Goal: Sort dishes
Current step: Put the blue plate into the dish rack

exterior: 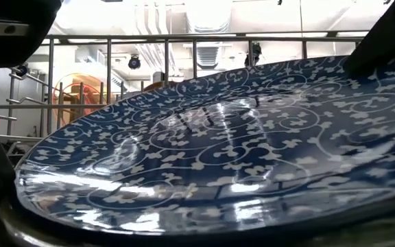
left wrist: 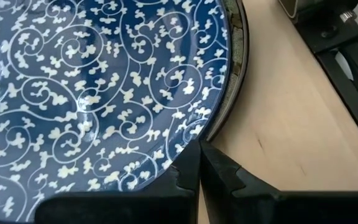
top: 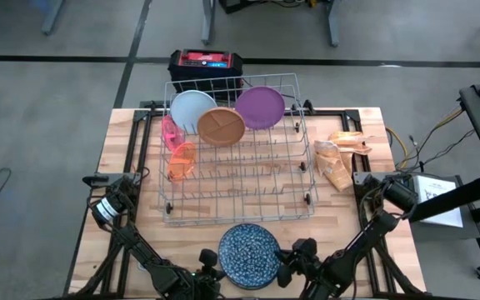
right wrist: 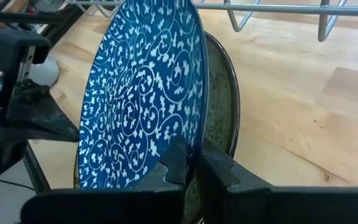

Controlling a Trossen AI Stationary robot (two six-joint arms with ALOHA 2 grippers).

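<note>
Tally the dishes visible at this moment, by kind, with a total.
Plates in the wire rack: 3 (white plate, brown plate, purple plate)
Plates at the front table edge: 2 (blue patterned plate, dark plate under it)
Cups in the rack: 2 (pink cup, orange cup)
Total: 7

Grey floor [top: 73, 79] around wooden table [top: 123, 150]; bright ceiling lights [exterior: 211, 14].
</note>
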